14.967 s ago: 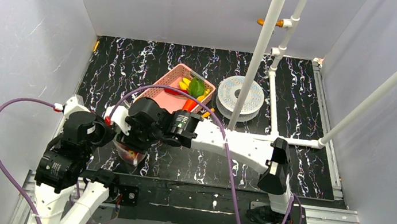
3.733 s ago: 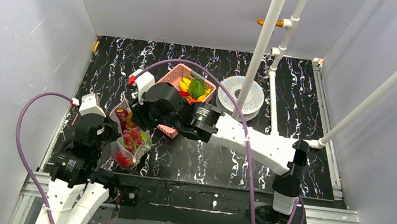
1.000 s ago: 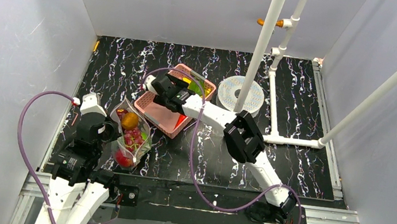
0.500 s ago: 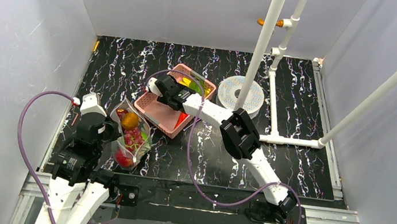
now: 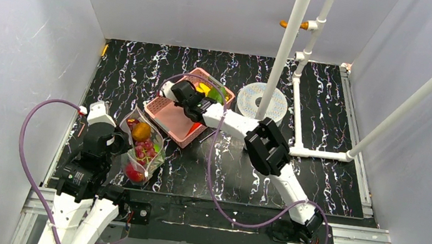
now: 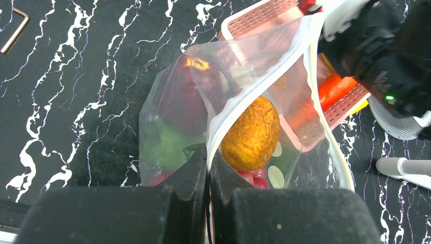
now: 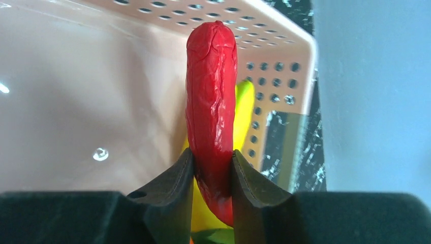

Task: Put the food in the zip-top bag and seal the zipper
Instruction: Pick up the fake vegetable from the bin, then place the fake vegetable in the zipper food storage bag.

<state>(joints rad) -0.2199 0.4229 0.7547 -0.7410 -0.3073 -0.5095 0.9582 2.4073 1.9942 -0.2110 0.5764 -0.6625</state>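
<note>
- right gripper (image 7: 211,168): down inside the pink basket (image 7: 284,40); both fingers pressed onto the lower end of the red chili (image 7: 211,96); the chili stands up between them, most of its length above the pinch
- left gripper (image 6: 208,162): closed tight on the rim of the zip-top bag (image 6: 167,127); it holds the mouth up and open toward the basket
- bag sits just left of the basket, near the left arm; inside it are the red apple (image 6: 183,96), brown-orange fruit (image 6: 250,134) and grapes (image 5: 145,149)
- yellow piece (image 7: 245,107) lies right behind the chili, touching or nearly so; can't tell which
- step in hand, my read: lift the chili out and drop it in the bag
- grip is low on a glossy, tapered toy, so it may pivot or slip; lift straight up first to clear the basket wall and not drag the yellow piece
- carry it over the open mouth, clear of the zipper (image 6: 264,76); the brown-orange fruit sits high, so aim for the gap beside it
- release low, inside the rim; left side shouldn't move until the drop is done
</note>
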